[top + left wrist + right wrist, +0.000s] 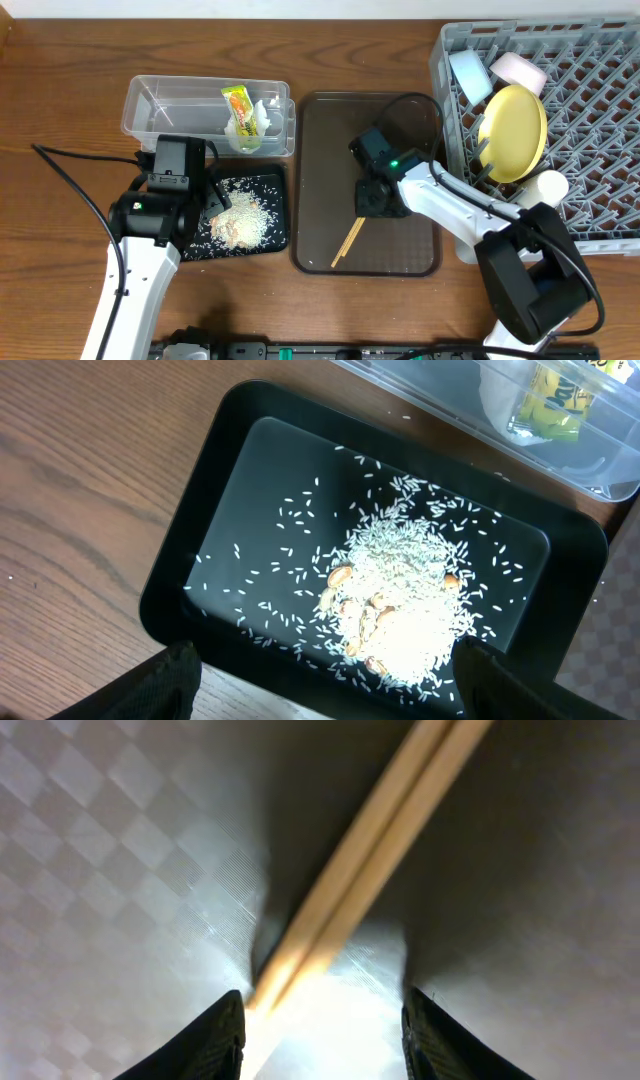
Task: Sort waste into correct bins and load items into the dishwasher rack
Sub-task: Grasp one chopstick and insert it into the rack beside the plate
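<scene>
The wooden chopsticks (350,241) lie on the brown tray (320,140). My right gripper (372,205) is open just above their upper end; in the right wrist view the chopsticks (370,870) run between its fingers (322,1030). My left gripper (215,200) is open over the black tray (270,180), which holds the rice scraps (240,222), also seen from the left wrist (400,600). The snack wrapper (238,108) and white paper (262,120) lie in the clear tub (160,105). The yellow plate (512,132), blue bowl (468,75), pink bowl (518,72) and white cup (548,186) sit in the grey rack (600,120).
Black cables run along the table at the left (70,160). The rack stands close to the brown tray's right edge. The clear tub's corner shows above the black tray in the left wrist view (560,410).
</scene>
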Tool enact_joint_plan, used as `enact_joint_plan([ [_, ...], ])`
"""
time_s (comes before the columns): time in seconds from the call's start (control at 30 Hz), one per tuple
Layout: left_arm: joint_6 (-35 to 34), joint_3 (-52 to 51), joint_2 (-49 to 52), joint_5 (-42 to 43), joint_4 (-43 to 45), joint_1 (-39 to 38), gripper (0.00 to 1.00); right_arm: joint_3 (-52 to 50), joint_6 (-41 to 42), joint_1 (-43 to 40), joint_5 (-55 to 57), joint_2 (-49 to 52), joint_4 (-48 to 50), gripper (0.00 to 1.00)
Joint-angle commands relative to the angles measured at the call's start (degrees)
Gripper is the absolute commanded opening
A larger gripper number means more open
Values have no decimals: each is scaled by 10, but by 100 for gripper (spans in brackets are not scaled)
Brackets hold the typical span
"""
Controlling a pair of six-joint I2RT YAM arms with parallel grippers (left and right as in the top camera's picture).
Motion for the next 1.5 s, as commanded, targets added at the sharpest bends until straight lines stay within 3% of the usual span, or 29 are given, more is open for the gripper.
enact_joint_plan([
  [0.0, -7, 5, 1, -11, -2, 3, 83, -7, 14, 7, 27, -16, -7, 47],
  [0.47, -7, 5, 1, -11, -3, 3, 83, -34, 14, 8, 19, -16, 24, 48],
  [0.57, -7, 5, 1, -11, -2, 3, 83, -35, 14, 8, 20, -16, 14, 40],
  [0.67, -7, 5, 1, -11, -3, 3, 83, -39, 14, 7, 19, -16, 10, 19],
  [0.77, -7, 5, 1, -11, -4, 3, 83, -40, 16, 8, 19, -16, 4, 8],
  [0.87, -7, 5, 1, -11, -6, 3, 83, -40, 27, 7, 19, -16, -3, 1],
  [1.07, -7, 5, 1, -11, -7, 3, 83, -28, 25, -5, 19, -33, -12, 1],
  [1.47, -7, 5, 1, -11, -7, 3, 83, 87, -231, -141, 47, -174, -107, 1],
])
